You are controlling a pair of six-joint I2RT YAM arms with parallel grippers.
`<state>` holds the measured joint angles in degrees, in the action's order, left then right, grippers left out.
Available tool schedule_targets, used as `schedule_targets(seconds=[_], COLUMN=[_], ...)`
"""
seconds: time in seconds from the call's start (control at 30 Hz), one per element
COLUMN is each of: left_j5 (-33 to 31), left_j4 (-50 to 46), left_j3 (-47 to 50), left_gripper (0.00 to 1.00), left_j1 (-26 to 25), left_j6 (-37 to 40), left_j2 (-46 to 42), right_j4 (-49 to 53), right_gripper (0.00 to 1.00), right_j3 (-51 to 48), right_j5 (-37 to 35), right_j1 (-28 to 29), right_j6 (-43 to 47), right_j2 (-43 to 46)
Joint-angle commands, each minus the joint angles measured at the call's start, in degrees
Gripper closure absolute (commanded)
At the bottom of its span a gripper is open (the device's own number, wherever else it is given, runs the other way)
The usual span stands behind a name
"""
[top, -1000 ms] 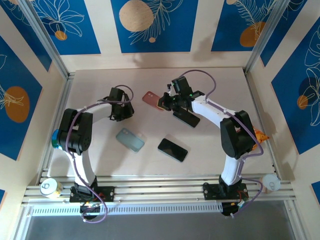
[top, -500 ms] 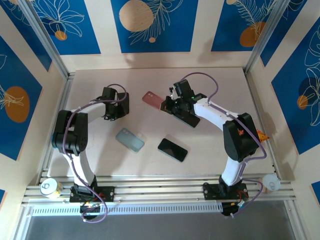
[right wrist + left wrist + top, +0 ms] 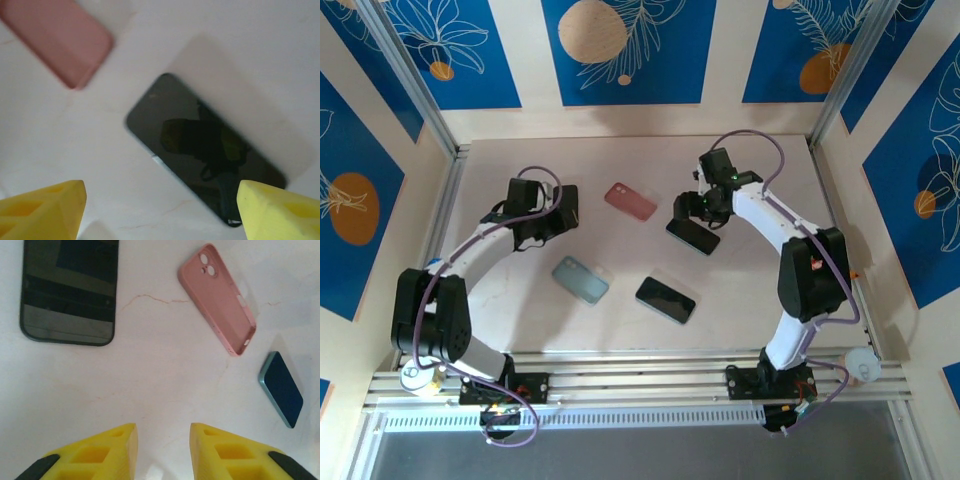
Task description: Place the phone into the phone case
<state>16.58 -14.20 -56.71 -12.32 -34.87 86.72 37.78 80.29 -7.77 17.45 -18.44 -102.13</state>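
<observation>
The black phone I am working with lies flat on the tabletop, screen up, right of centre. It is apart from the pink phone case, which lies to its left and a little farther back.

My right gripper hangs over the phone's far end. From overhead I cannot read its jaws, but the right wrist view settles it. The gripper is spread wide with nothing between its yellow fingers. The phone lies diagonally below, and a blurred corner of the case sits at upper left.

My left gripper sits left of the case. In its wrist view the gripper is partly parted over bare tabletop, pinching nothing. That view also gives me the case sharply, with its raised rim and camera cut-outs. It also shows a dark phone at upper left, though I cannot tell which handset it is.

Overhead adds a second black phone nearer the arm bases, and a teal phone-shaped piece to its left.
</observation>
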Motion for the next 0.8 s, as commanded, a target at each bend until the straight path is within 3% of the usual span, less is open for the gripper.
schedule_targets(seconds=[0.0,0.1,0.3,0.77], left_j5=[0.95,1.0,1.23,-1.66], left_j4=[-2.23,-1.45,-1.12,-5.42], left_j3=[0.02,0.28,-0.95,-5.94], left_gripper=[0.66,0.66,0.65,0.65], left_j1=[-0.69,-0.86,-1.81,-2.54], left_j6=[-1.15,-2.47,-3.43,-1.08], left_j2=[-0.61,-0.3,1.36,4.74], right_j4=[4.09,4.97,5.06,2.65], right_gripper=[0.18,0.17,0.16,0.15], right_j3=[3.97,6.62,7.48,-1.25], right_j5=[-0.91,4.73,8.01,11.27], right_j1=[-1.78,-4.78,-7.15,-4.3], right_j6=[3.58,3.12,2.0,-2.5], right_j2=[-4.1,-8.11,-12.25,-11.95])
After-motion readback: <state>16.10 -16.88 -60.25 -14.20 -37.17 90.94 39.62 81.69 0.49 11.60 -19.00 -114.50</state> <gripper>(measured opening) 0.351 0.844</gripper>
